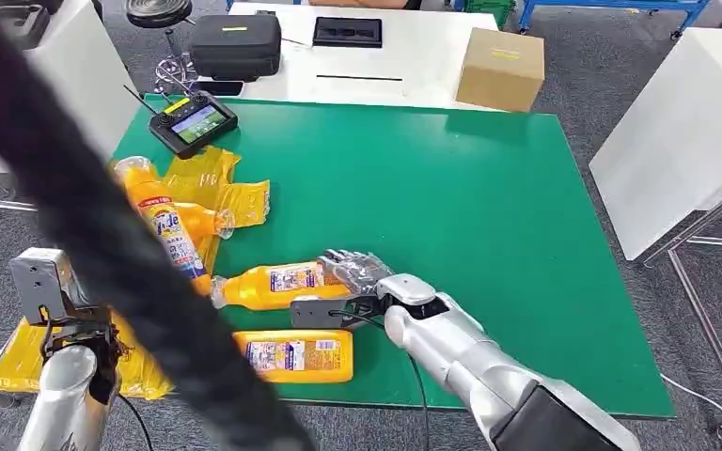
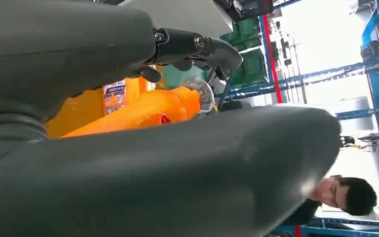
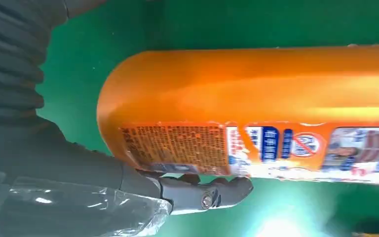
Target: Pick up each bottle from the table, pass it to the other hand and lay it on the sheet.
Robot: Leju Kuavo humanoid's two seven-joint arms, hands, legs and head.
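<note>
An orange bottle (image 1: 268, 286) lies on the green table (image 1: 489, 207), cap to the left. My right hand (image 1: 351, 274) is at its base, fingers over the top and thumb below, not yet gripping it; up close the bottle (image 3: 256, 98) lies against a dark finger (image 3: 202, 195). A second orange bottle (image 1: 297, 355) lies just nearer me. Two more bottles (image 1: 167, 227) rest on yellow sheets (image 1: 218, 188) at the left. My left hand (image 2: 177, 163) holds nothing, thumb and fingers (image 2: 202, 49) apart; a clear-capped bottle (image 2: 168, 106) shows beyond the gap.
A black cable (image 1: 103, 235) close to the camera crosses the left side and hides part of my left arm (image 1: 64, 395). A controller (image 1: 192, 122) sits at the table's far left corner. Another yellow sheet (image 1: 14, 366) lies at the near left. A person (image 2: 345, 195) is nearby.
</note>
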